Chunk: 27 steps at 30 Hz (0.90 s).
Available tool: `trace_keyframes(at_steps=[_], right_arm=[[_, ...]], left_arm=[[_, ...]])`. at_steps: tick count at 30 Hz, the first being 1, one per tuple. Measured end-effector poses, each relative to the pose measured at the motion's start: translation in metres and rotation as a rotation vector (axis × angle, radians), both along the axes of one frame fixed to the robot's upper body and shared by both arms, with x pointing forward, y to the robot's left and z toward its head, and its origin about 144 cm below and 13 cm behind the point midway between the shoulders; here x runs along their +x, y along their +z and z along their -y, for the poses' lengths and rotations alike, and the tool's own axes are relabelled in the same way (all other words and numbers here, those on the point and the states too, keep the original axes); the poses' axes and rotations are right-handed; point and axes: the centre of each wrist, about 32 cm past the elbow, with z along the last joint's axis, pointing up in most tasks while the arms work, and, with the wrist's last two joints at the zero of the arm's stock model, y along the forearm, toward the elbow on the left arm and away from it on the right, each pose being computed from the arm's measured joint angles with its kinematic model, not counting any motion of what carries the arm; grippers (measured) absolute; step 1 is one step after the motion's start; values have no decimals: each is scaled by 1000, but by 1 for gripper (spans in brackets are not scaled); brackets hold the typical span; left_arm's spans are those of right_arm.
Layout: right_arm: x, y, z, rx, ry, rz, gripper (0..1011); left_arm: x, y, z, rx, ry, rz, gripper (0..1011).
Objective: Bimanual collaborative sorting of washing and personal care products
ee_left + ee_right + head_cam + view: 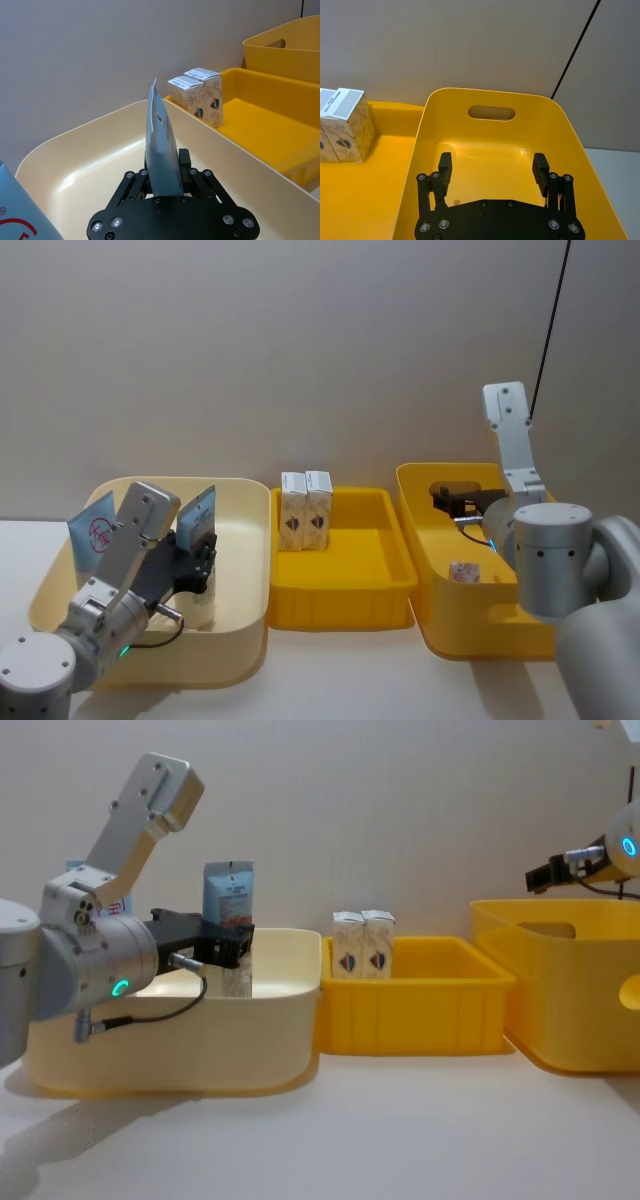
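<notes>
Inside the cream tub (230, 655), the left gripper (203, 545) clamps an upright pale blue tube (200, 512) near its base. The right gripper (445, 496) hangs above the deep yellow tub (480, 640), fingers spread wide and empty. Two white cartons (305, 512) stand in the middle tray's (340, 612) back left corner; a small pack (463, 571) lies in the deep yellow tub.

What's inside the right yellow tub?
One small pack on the tub floor; right gripper hovers above, jaws open. The right arm covers its near-right corner.
</notes>
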Motion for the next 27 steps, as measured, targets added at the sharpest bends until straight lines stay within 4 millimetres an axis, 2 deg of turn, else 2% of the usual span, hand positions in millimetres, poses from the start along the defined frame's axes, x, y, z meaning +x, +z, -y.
trace_keyframes(at_steps=[27], right_arm=[[0,0,0,0,0,0,1001]], left_arm=[[0,0,0,0,0,0,272]])
